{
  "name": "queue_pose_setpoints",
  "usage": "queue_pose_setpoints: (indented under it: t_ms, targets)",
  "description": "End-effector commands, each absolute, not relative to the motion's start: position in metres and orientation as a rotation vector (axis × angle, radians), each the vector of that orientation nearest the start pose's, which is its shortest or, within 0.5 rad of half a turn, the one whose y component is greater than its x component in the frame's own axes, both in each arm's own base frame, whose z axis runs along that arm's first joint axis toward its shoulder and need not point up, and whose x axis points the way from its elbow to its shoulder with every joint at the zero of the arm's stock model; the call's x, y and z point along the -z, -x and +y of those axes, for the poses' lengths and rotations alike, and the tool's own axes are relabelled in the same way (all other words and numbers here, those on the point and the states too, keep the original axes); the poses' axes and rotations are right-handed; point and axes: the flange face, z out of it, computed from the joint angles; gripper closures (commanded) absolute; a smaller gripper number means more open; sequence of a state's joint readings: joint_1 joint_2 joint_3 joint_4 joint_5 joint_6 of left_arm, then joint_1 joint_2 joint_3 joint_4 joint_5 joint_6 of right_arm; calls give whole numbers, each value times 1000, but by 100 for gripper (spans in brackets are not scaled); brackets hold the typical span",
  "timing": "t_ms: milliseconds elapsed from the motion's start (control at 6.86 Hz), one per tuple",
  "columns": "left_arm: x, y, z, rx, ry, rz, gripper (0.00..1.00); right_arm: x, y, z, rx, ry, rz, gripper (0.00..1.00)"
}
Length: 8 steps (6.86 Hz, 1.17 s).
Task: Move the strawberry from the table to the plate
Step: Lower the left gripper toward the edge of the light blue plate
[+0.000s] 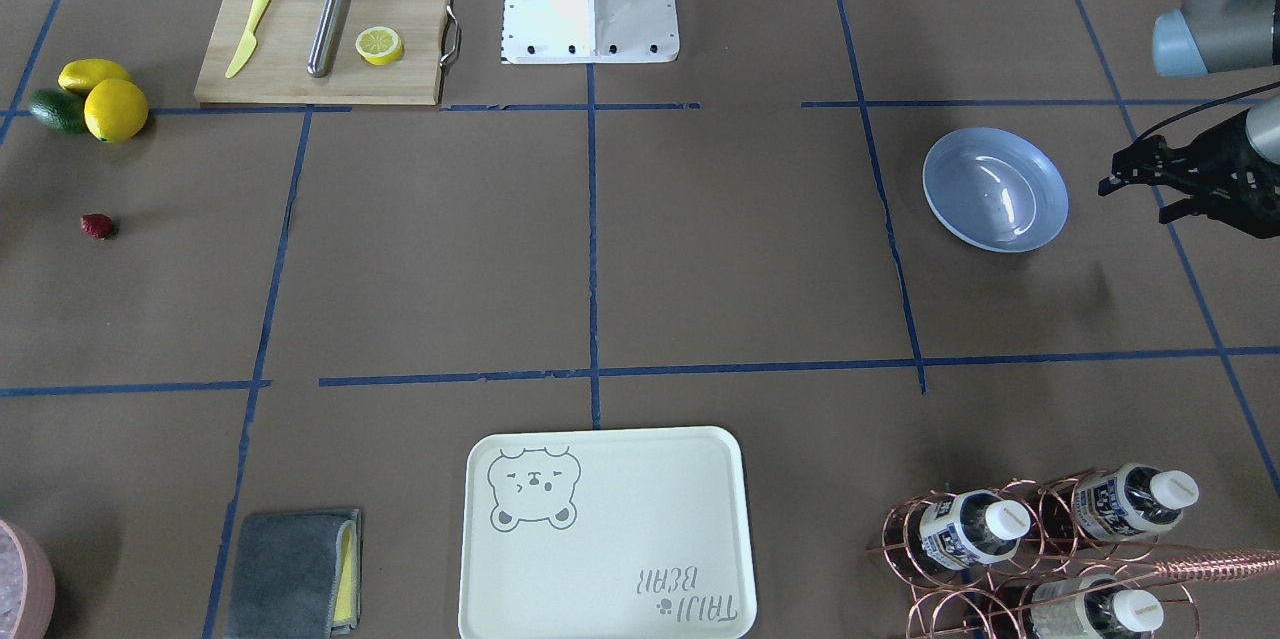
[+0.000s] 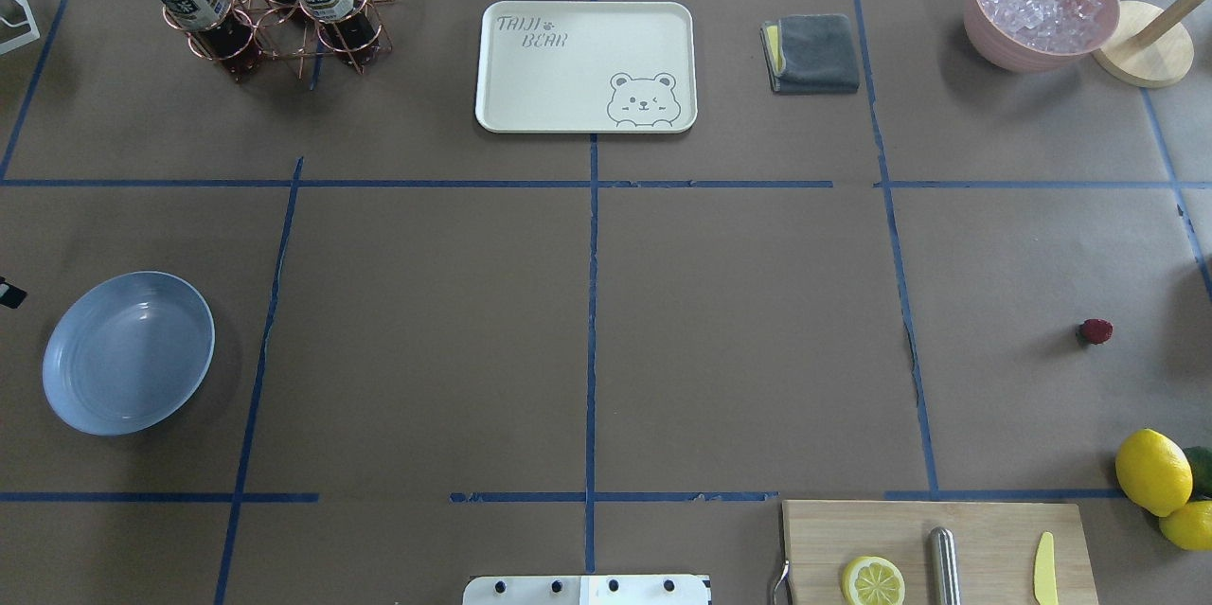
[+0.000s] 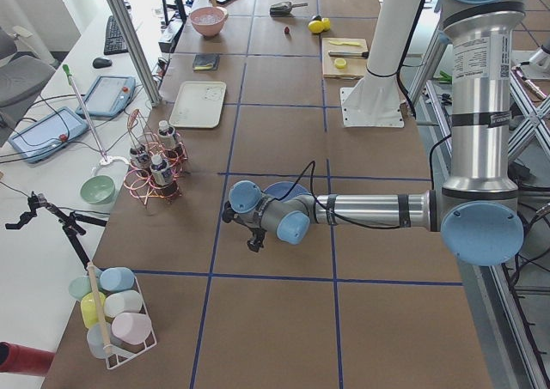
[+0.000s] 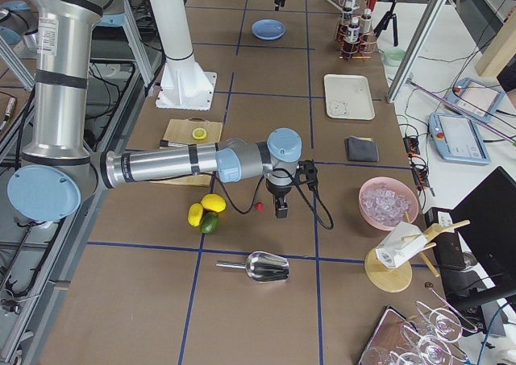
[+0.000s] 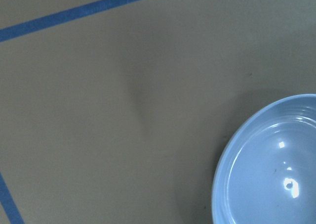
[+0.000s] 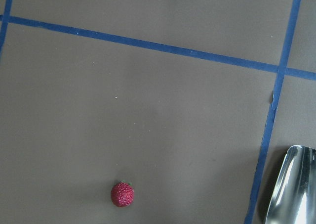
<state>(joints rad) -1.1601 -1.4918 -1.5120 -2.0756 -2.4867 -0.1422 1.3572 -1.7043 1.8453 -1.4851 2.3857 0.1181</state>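
Note:
The strawberry (image 2: 1096,331), small and dark red, lies on the brown table (image 2: 739,321) at the far right; it also shows low in the right wrist view (image 6: 122,194). The light blue plate (image 2: 128,352) rests at the table's far left and holds nothing (image 1: 995,189). My left gripper (image 1: 1137,199) hovers just outside the plate with its fingers apart and nothing between them. My right gripper (image 4: 280,208) hangs close beside the strawberry (image 4: 260,207); it is open and holds nothing.
Two lemons (image 2: 1152,471) and an avocado lie near the strawberry. A cutting board (image 2: 937,548) carries a lemon half, a metal rod and a yellow knife. A metal scoop (image 6: 291,184) lies nearby. Farther off are a cream tray (image 2: 585,65), grey cloth (image 2: 814,53), bottle rack (image 2: 265,8) and pink ice bowl (image 2: 1042,4).

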Motion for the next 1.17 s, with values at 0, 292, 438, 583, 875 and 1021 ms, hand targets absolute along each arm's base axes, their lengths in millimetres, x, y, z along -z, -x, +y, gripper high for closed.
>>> queue_pose_setpoints:
  t_ms: [0, 292, 438, 583, 875, 1021]
  targets:
    - [-665, -172, -441, -480, -86, 983, 1, -572, 36, -447, 184, -78, -841, 0]
    - [-657, -189, -440, -482, -69, 990, 2, -571, 36, -447, 185, -79, -843, 0]
    - [-656, -192, -440, -484, -64, 992, 6, -571, 36, -447, 185, -78, -844, 0]
    - [-651, -199, -443, -476, -58, 995, 11, -571, 36, -447, 185, -77, -844, 0]
    - [-651, -207, -440, -483, -49, 995, 27, -571, 36, -447, 185, -77, -844, 0]
    - [-653, -207, -441, -481, -58, 978, 32, -571, 36, -447, 185, -77, -844, 0]
